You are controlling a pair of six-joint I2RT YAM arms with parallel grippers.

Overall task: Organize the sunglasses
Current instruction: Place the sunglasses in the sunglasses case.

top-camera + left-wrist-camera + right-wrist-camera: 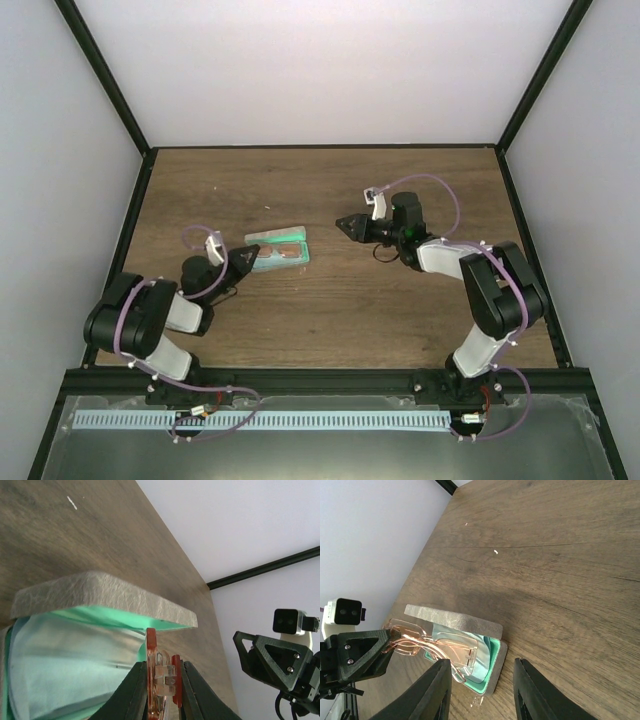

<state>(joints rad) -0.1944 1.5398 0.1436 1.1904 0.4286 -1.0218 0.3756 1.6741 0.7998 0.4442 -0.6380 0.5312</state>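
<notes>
The sunglasses (436,645), with a thin red frame and brown-tinted lenses, hang level over the open grey case (496,664). My left gripper (162,682) is shut on one end of the frame, and from above the left gripper (240,262) sits at the case's left end. The sunglasses (282,252) lie along the case (297,236). The case's grey lid (100,596) stands raised over the green lining, and a pale blue cloth (65,655) lies inside. My right gripper (345,225) is open to the right of the case, apart from it, with nothing between its fingers (440,690).
The wooden table (330,180) is bordered by a black frame (320,147) and white walls. The right arm (490,290) reaches in from the near right, the left arm (140,325) from the near left. A small black ring (384,253) hangs under the right wrist.
</notes>
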